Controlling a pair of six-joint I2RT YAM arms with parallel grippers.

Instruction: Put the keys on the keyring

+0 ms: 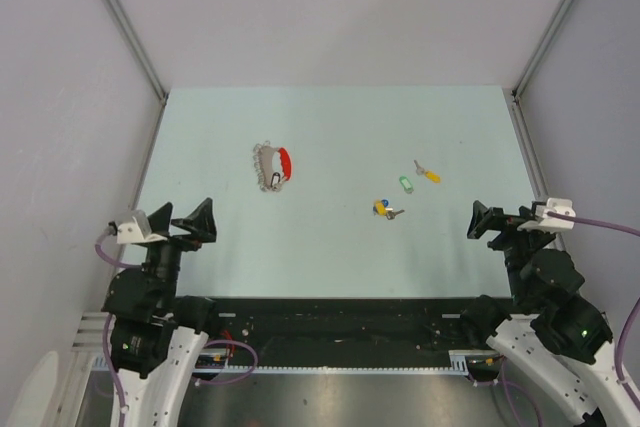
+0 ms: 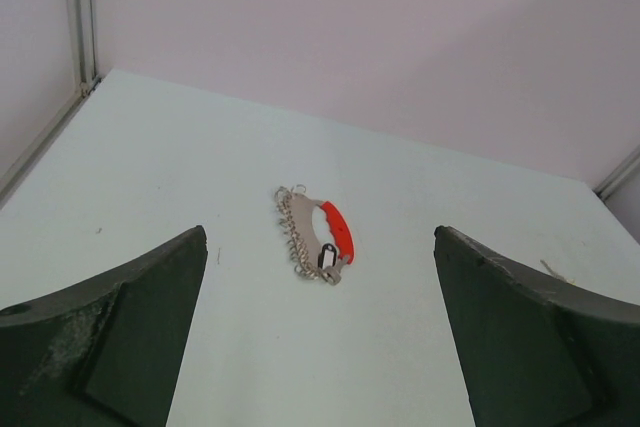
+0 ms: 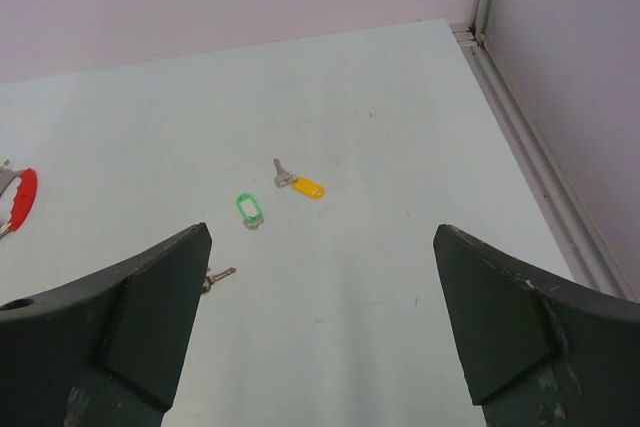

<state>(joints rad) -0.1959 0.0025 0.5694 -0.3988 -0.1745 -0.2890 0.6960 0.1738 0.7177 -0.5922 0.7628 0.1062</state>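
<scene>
No writing, label, brand, number or sign can be read in any view. The red tag on the keyring (image 2: pixel 337 229) and the coloured heads of the keys (image 3: pixel 250 210) are too small to show any marking.

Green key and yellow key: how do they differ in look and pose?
The green key has a pale-centred head; the yellow key has a solid yellow head. The yellow key's metal blade shows clearly, pointing away and slightly left; the green key's is only a small stub at its near end. The green key lies nearer, and further left, than the yellow key. Both lie loose on the table, apart from the keyring.
</scene>
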